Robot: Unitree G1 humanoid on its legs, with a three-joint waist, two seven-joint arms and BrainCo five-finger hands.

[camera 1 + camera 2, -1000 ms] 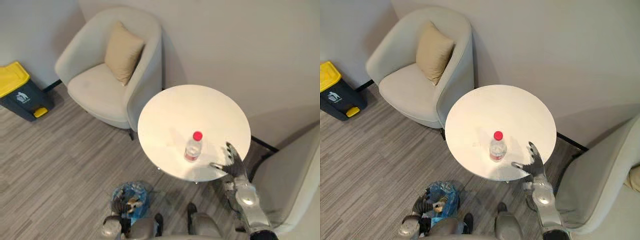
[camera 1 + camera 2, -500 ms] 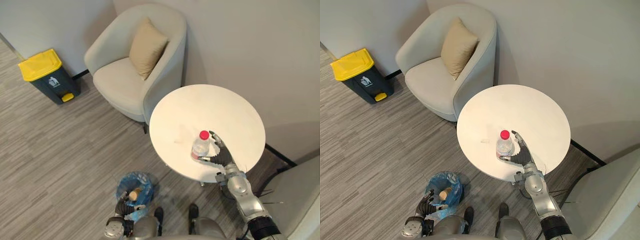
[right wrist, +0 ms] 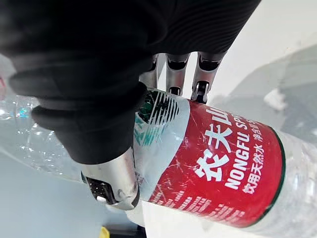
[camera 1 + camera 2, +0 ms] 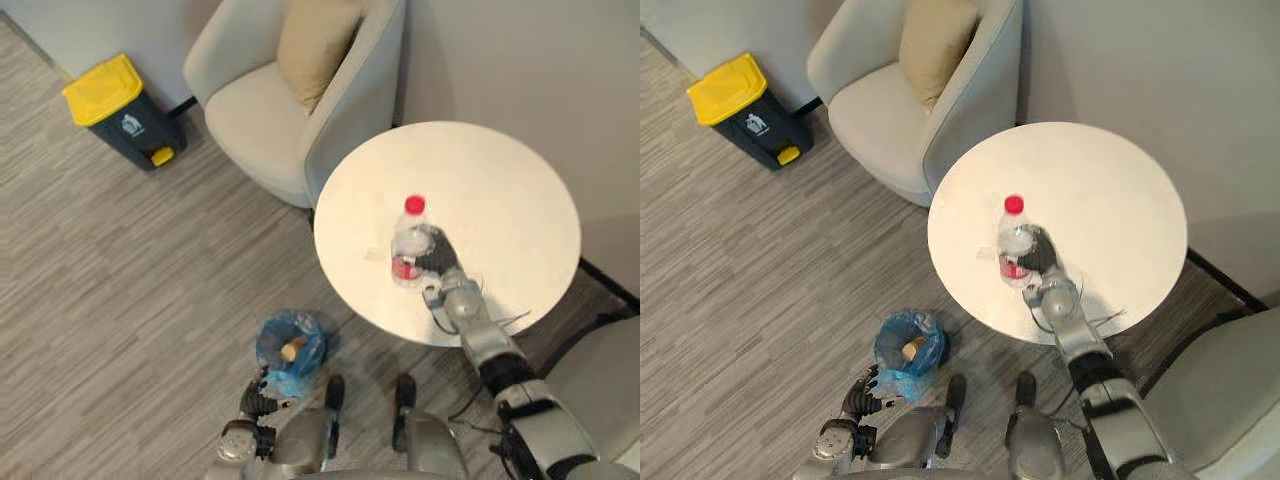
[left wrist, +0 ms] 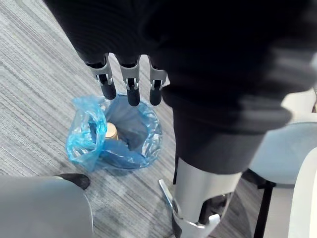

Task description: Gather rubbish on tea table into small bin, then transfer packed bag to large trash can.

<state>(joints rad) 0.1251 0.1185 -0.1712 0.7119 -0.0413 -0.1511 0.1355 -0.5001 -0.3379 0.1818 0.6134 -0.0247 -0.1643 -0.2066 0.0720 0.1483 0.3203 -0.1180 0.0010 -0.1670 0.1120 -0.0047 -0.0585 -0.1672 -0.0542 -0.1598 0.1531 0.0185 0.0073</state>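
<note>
A clear plastic bottle with a red cap and red label stands on the round white tea table. My right hand is closing on the bottle: in the right wrist view its fingers and thumb wrap the labelled body. On the floor beside the table sits the small bin, lined with a blue bag; a brown-capped item lies inside. My left hand hangs low just beside the bin, its fingers straight and empty.
The large dark trash can with a yellow lid stands by the wall at the far left. A beige armchair with a tan cushion sits behind the table. A second chair is at the lower right.
My right hand has moved from the table's near edge to the bottle and curled its fingers round it. The camera has shifted too. The left hand stays by the bin.
</note>
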